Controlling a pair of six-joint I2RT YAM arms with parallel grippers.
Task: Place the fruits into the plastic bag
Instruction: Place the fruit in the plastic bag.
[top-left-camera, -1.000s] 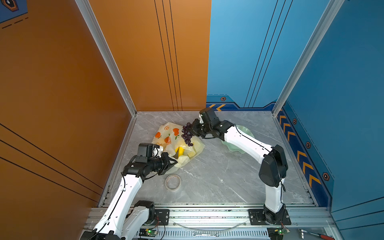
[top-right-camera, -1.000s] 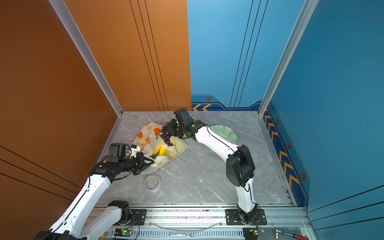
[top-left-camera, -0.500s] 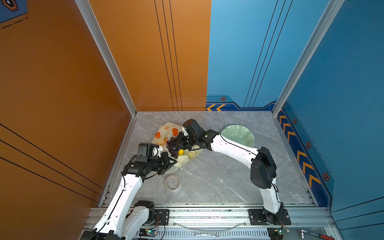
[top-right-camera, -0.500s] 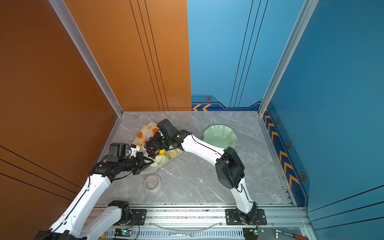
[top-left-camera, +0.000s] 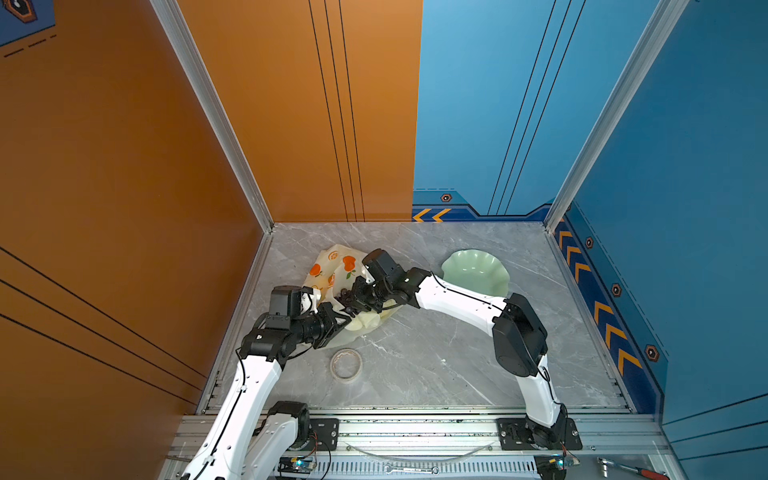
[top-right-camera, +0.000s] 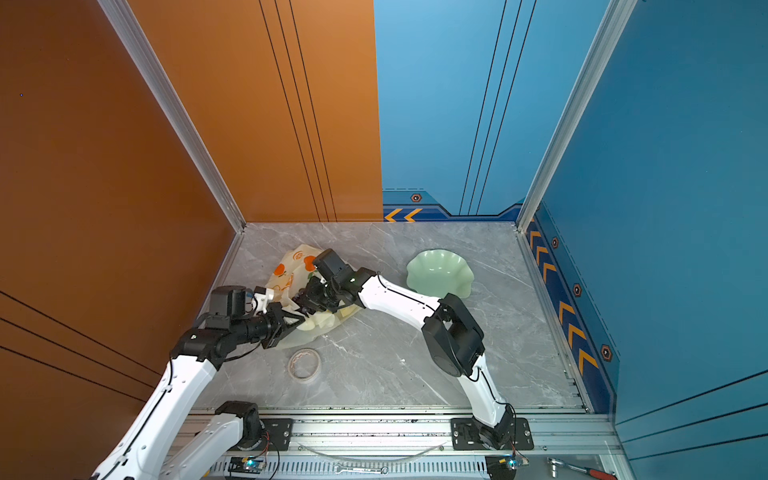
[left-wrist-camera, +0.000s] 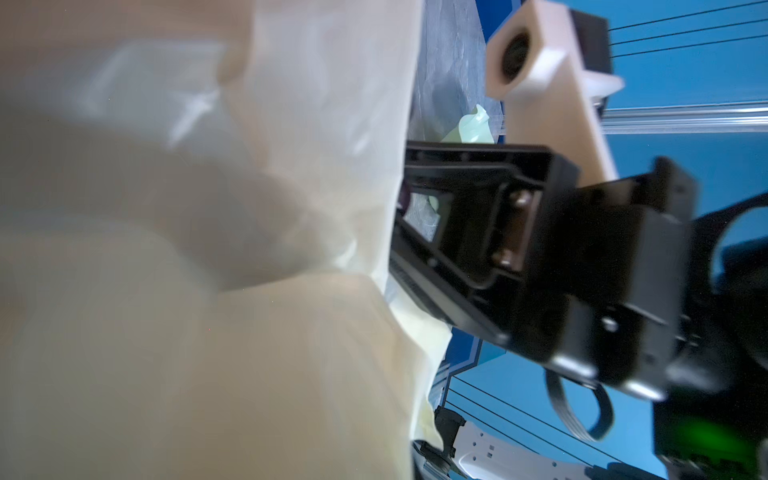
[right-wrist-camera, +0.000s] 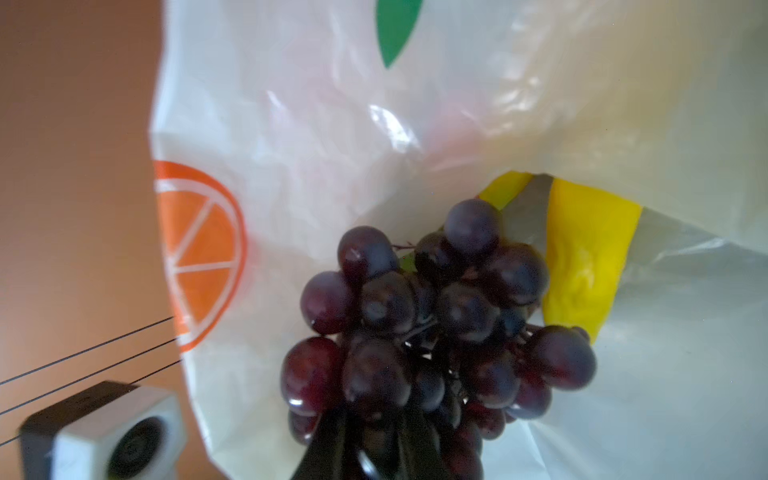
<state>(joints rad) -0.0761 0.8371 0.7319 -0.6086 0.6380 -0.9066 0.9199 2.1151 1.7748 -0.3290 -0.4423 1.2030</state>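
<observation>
Hovering left of centre in both top views, the right gripper (top-left-camera: 352, 298) clamped the grapes (top-left-camera: 344, 296) at the plastic bag (top-left-camera: 332, 266) mouth; the left gripper (top-left-camera: 338, 319), jaws closed, pinched its rim. Left wrist: bag film at left, the right gripper beside it. Right wrist, lower middle: the bunch wanted pushing deeper, beside the banana (right-wrist-camera: 582, 257), before release

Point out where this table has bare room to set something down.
Bare marble: between the beige tape roll and the right arm's base; also behind the pale green wavy-edged dish. Crowded: left tool and right tool at the cream printed plastic bag.
</observation>
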